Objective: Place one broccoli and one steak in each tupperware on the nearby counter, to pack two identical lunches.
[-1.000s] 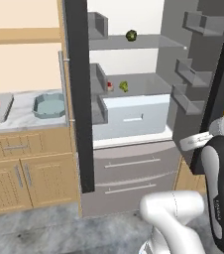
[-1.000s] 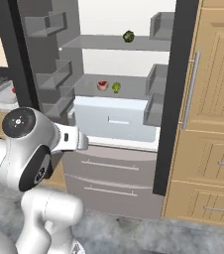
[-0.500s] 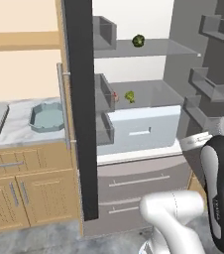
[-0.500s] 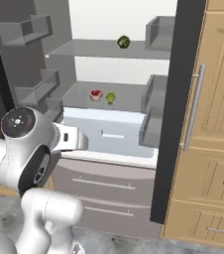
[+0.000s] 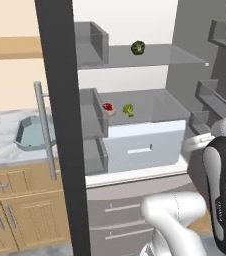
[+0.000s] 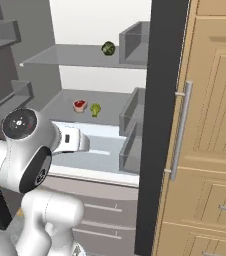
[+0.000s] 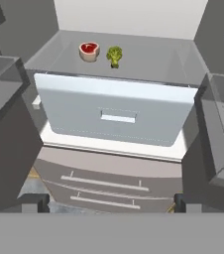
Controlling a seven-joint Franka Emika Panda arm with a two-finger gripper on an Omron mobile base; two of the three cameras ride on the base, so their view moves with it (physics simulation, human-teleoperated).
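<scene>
No readable text, labels, brands or numbers anywhere. Small marking on robot arm's dark joint cover (image 5: 222, 207), too blurred to read. Fridge drawer (image 7: 115, 115) front plain, cabinet doors (image 6: 212, 125) plain, no signs.

Fridge shelf (image 7: 148, 62) open from front; door bins (image 7: 223, 129) flank sides; drawer (image 7: 115, 115) juts below.

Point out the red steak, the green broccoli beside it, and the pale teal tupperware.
Red raw steak (image 7: 88, 50), hand view, its top face.
Green broccoli floret (image 7: 114, 54), hand view, its crown.
Pale teal cut-corner tupperware (image 5: 27, 140), left base view, its near wall.
</scene>
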